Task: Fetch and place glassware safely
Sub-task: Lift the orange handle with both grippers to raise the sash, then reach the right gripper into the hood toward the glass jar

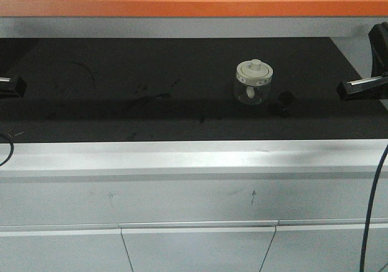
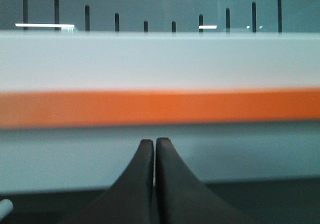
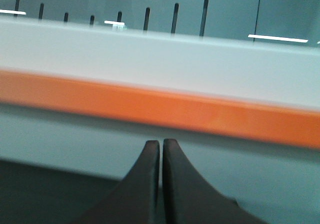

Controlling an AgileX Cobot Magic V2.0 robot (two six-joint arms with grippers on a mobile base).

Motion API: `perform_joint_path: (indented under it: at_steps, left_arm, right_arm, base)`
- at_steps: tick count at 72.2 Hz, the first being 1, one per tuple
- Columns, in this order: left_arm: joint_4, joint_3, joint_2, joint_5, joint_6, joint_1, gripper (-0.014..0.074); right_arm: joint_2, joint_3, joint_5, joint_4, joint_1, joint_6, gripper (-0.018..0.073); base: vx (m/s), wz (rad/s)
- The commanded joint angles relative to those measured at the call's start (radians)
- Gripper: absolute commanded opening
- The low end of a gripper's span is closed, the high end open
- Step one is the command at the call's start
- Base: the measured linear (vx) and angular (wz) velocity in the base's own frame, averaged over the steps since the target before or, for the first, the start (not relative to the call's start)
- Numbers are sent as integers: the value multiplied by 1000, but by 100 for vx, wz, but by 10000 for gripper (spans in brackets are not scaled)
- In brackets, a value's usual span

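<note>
- Jar (image 1: 253,83) stands upright on the black tabletop (image 1: 121,66), right of centre, about midway between the far and near edges. Nothing touches it.
- Cream lid (image 1: 254,71) sits on top, wider than the glass body, with a knob (image 1: 255,62) in the middle.
- A pale shape shows through the glass; I cannot tell what it is.
- Some small dark bits (image 1: 282,102) lie just right of the jar; too dim to identify.
- Left gripper (image 2: 154,141): jaws pressed together, holding nothing, out at the left edge and well away from the jar.
- Right gripper (image 3: 160,143): jaws likewise together and empty, at the right edge, the nearer of the two to the jar.
- Both wrist views show the orange band (image 2: 150,108) and the wall; the jar is in neither.
- Handling, my read: small and light, rigid, smooth glass, so slippery and breakable.
- The lid looks to rest loose; lifting by the knob may bring the lid away alone.
- I would open the right jaws wide and take the glass body below the lid overhang, squeezing gently.
- Keep it upright in transit and set it down slowly.
</note>
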State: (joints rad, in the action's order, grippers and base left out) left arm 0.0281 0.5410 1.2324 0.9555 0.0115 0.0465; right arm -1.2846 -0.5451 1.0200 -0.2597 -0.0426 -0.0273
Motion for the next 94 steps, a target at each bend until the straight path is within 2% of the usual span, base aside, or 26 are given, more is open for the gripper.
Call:
perform_joint_path:
  at_steps: [1, 23, 34, 47, 66, 75, 94]
  left_arm:
    - [-3, 30, -22, 36, 8, 0, -1]
    - [-3, 30, -22, -58, 7, 0, -1]
    - [-2, 30, -22, -117, 7, 0, -1]
    - [-2, 30, -22, -170, 7, 0, -1]
    - [-3, 30, -22, -167, 7, 0, -1]
    - [-3, 30, -22, -167, 7, 0, -1]
    - [-3, 30, -22, -168, 7, 0, -1]
  right_arm:
    - [24, -28, 49, -16, 0, -15, 0]
    - [24, -27, -61, -108, 0, -99, 0]
    - [24, -27, -132, -217, 0, -154, 0]
    - [24, -27, -152, -329, 0, -239, 0]
    - [24, -27, -182, -346, 0, -351, 13]
    - [24, -27, -211, -347, 0, -363, 97]
    - [24, -27, -225, -347, 0, -369, 487]
  base:
    - [0, 0]
    - [0, 0]
    - [0, 0]
    - [0, 0]
    - [0, 0]
    - [0, 0]
    - [0, 0]
